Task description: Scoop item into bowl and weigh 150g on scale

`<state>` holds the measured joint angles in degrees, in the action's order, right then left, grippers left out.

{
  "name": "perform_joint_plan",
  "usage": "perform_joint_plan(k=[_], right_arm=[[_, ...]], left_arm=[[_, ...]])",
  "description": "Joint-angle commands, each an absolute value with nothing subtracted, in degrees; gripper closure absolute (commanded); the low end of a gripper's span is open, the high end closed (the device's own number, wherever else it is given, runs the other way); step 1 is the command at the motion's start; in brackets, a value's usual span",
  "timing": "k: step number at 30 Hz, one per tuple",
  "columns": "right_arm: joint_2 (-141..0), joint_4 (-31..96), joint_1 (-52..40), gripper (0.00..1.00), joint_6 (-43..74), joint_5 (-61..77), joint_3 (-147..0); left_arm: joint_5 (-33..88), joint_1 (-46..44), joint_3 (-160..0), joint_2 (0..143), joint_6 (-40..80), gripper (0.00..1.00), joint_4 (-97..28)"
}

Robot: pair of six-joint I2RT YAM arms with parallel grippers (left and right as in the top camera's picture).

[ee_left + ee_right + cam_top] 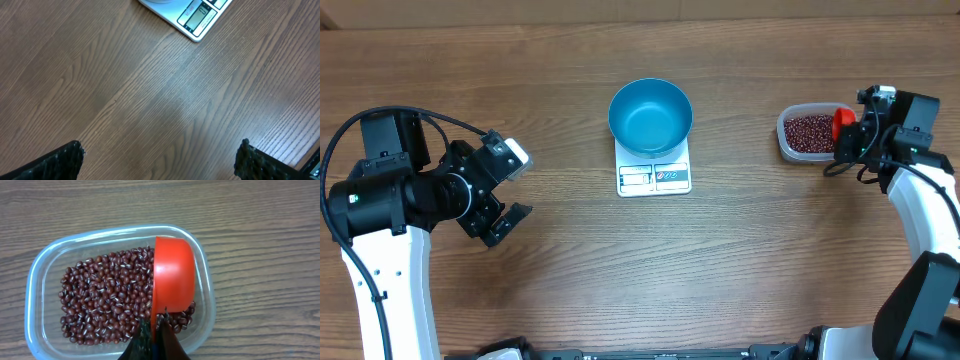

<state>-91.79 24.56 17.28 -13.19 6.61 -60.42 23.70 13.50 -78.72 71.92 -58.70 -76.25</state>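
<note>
The wooden table point(560, 290) is bare apart from the working kit, and from my remote seat the job looks barely begun. The blue bowl point(650, 115) sits on the white scale point(654, 178) at the middle of the table, covering the back part of it and leaving the display edge showing toward me; I cannot read the display at this size. The inside of the bowl is plain blue with not 1 bean in it, so I judge that none of the 150 g has been weighed out yet. All the beans point(100, 300) lie in the clear tub point(35, 280) well off to the right of the scale. The right claw point(155, 330) is clenched on the handle of the red scoop point(172, 280), which is held on its side over the beans at the tub's right end; I cannot tell whether anything is inside it. The left claw point(515, 185) is released, its 2 fingers spread wide over bare wood on the left, well apart from the scale and holding nothing. What is left, as I read it: fill the scoop, carry it across to the bowl, tip it in, and repeat while watching the reading, with smaller loads near the target.
</note>
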Motion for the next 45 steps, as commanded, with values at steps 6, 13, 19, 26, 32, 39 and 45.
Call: perform_joint_plan(k=[6,13,19,26,32,39,45], right_arm=[[-93.47,26.87,17.63,0.96,-13.54,11.27,-61.84],[-93.47,28.38,17.63,0.96,-13.43,11.27,-61.84],[-93.47,29.28,17.63,0.96,-13.34,13.82,-61.84],[-93.49,30.17,17.63,0.96,-12.01,16.82,-61.84],[-93.95,30.74,17.63,0.96,-10.52,18.81,-61.84],[-96.27,31.42,17.65,0.96,-7.27,20.93,-61.84],[-98.08,31.42,17.67,0.96,-1.26,24.84,-61.84]], left_arm=[[23.11,13.5,-78.85,72.01,-60.66,0.0,-76.25],[23.11,13.5,-78.85,72.01,-60.66,0.0,-76.23],[23.11,13.5,-78.85,72.01,-60.66,0.0,-76.23],[23.11,13.5,-78.85,72.01,-60.66,0.0,-76.23],[23.11,13.5,-78.85,72.01,-60.66,0.0,-76.23],[23.11,13.5,-78.85,72.01,-60.66,0.0,-76.23],[23.11,13.5,-78.85,72.01,-60.66,0.0,-76.23]])
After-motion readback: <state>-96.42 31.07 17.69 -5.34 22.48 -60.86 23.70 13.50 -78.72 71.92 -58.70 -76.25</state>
